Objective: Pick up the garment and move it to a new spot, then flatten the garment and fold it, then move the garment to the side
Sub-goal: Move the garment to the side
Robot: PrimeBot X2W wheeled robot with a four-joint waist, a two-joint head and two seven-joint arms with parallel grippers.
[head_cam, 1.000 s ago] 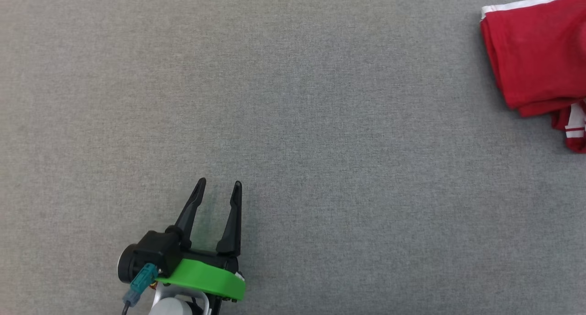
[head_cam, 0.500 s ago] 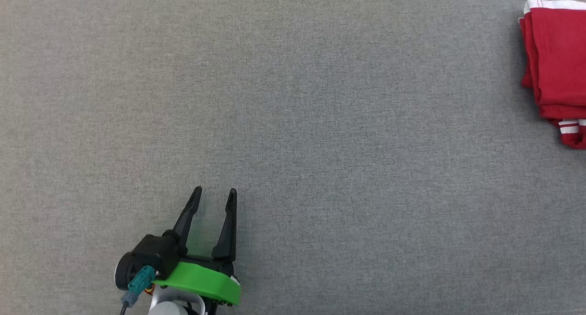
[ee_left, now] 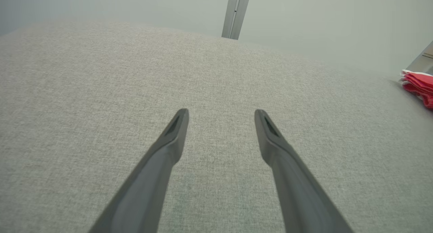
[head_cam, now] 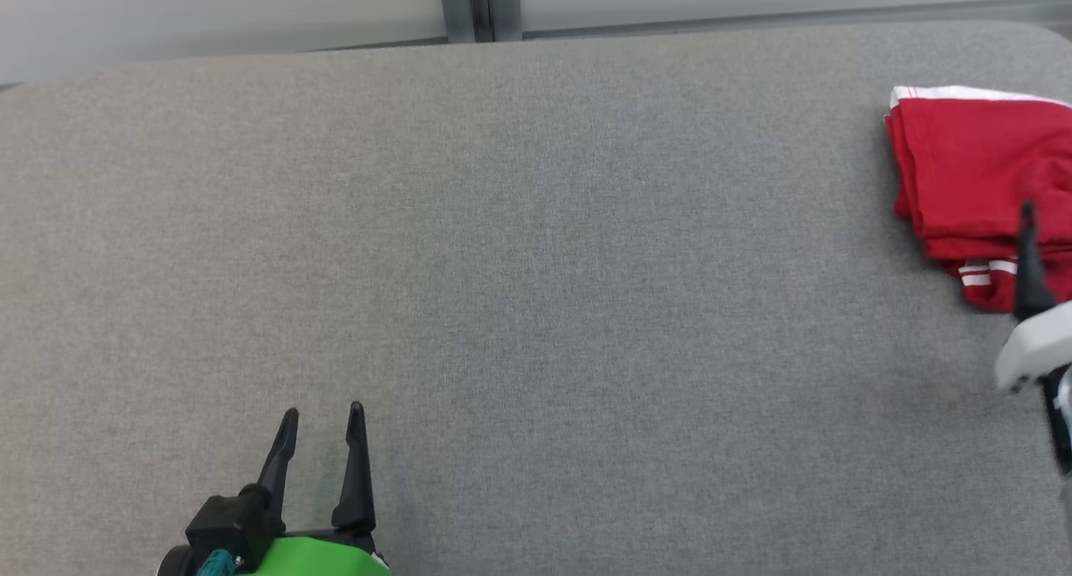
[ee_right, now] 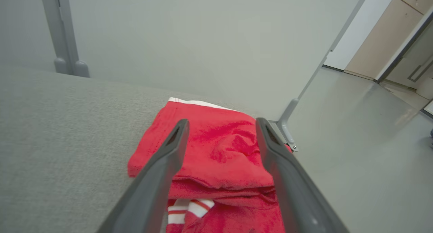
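Folded red garment [head_cam: 976,170] lies at right edge of grey table [head_cam: 536,224]. R gripper [ee_right: 221,123] over it, fingers spread, prob. not touching. L gripper [head_cam: 322,413] spread too, empty, well apart.

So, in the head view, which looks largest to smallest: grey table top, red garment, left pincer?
1. grey table top, by far
2. red garment, cut by the picture's edge
3. left pincer, also cut off and nearer the camera, so 2 and 3 are unsure
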